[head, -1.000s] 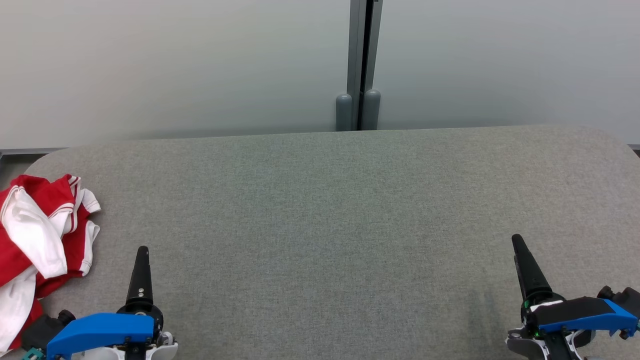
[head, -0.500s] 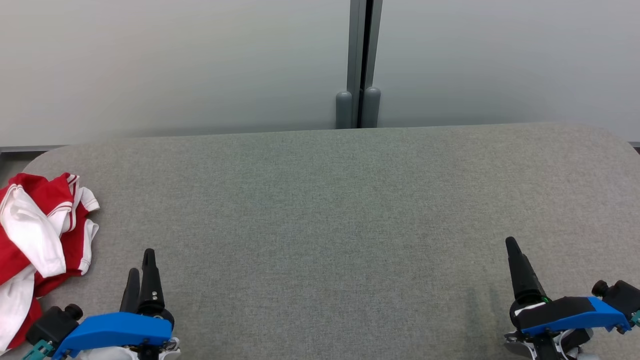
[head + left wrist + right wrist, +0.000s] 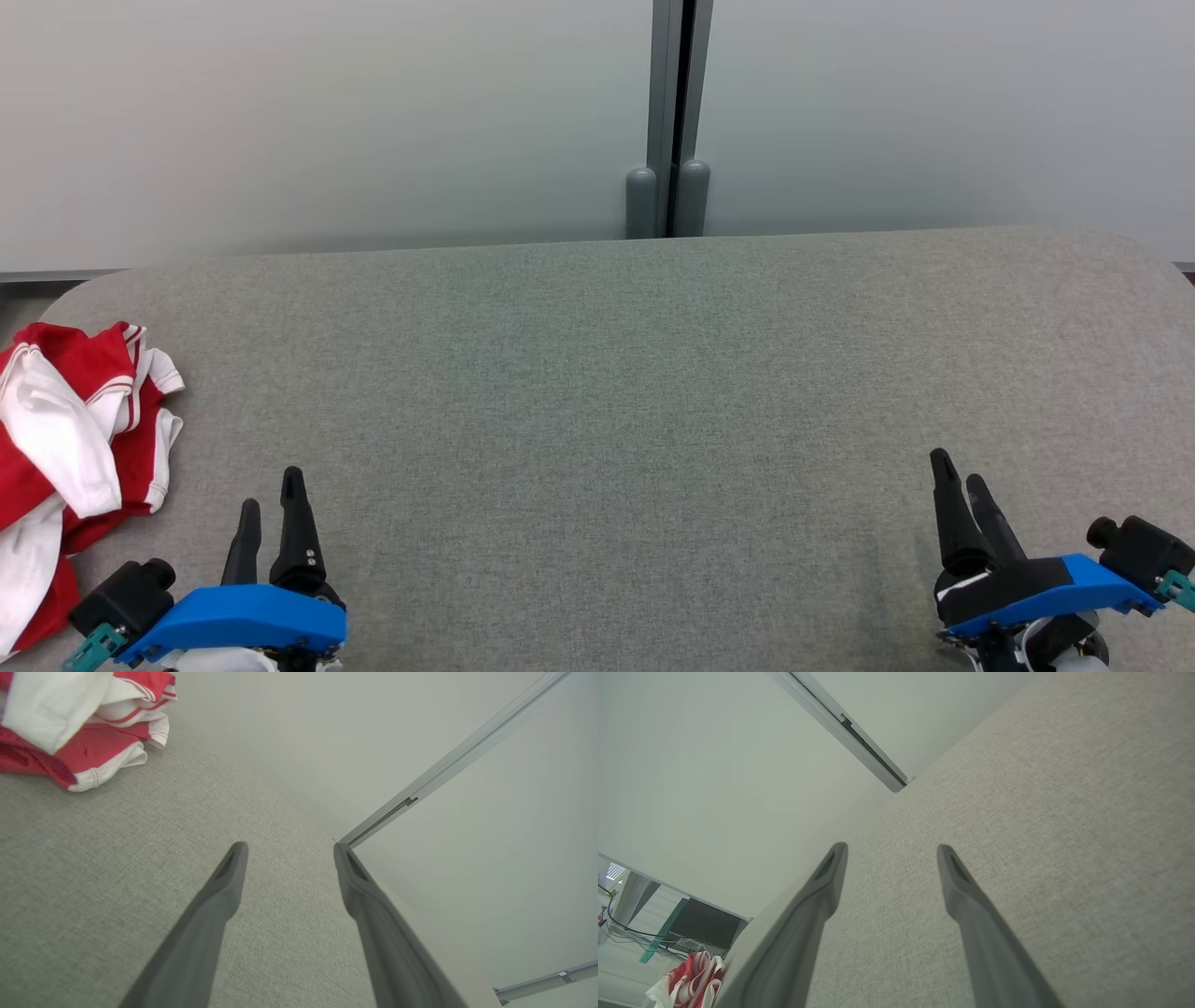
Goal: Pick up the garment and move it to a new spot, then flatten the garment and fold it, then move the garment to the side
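Head view: red-and-white garment [image 3: 65,457], crumpled, at tabletop [image 3: 597,373] 9 o'clock; left tool [image 3: 271,488], right tool [image 3: 956,467] both spread wide, empty.

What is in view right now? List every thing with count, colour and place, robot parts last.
garment: one, red and white, crumpled at the table's left end
table: one, grey fabric top, across the head view
wall panels: two, pale grey, behind the table
metal post: one, grey, between the two panels
dark panel: one, black, beyond the table's left end; cannot tell what it is
cables: a few, black, hanging near that panel
left gripper: one, black with a blue cover, lower left, jaws open over bare table beside the garment
right gripper: one, black with a blue cover, lower right, jaws open over bare table
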You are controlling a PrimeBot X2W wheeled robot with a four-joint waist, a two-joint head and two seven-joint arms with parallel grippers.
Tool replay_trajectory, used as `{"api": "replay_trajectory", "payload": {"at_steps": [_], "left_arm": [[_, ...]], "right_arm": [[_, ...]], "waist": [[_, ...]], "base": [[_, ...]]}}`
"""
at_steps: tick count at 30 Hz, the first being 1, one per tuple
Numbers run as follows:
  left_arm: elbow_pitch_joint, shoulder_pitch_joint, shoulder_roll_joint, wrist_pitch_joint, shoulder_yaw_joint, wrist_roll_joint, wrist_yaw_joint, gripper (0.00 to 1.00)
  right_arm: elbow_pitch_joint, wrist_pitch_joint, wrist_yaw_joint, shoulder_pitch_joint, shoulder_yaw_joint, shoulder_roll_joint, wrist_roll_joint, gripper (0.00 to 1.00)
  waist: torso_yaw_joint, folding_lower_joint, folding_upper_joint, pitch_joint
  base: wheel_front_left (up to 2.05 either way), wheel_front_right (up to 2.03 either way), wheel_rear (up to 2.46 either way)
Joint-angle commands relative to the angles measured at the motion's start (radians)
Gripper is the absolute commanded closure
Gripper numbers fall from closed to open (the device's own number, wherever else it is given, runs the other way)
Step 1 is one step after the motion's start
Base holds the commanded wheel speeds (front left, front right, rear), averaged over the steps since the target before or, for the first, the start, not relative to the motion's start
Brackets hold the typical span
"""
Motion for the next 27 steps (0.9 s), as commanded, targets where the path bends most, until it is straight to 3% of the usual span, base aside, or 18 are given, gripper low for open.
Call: {"api": "replay_trajectory", "payload": {"at_steps": [1, 27], "left_arm": [[-0.017, -0.008, 0.007, -0.012, -0.003, 0.037, 0.007, 0.0], [-0.013, 0.021, 0.016, -0.081, -0.03, 0.361, 0.03, 0.0]], "right_arm": [[-0.011, -0.011, 0.002, -0.031, -0.003, -0.002, -0.04, 0.0], [-0.034, -0.081, 0.002, -0.009, -0.004, 0.0, -0.352, 0.0]], "waist": [[0.0, 0.0, 0.0, 0.001], [-0.01, -0.0001, 0.0, -0.014]], "base": [[0.0, 0.0, 0.0], [0.0, 0.0, 0.0]]}}
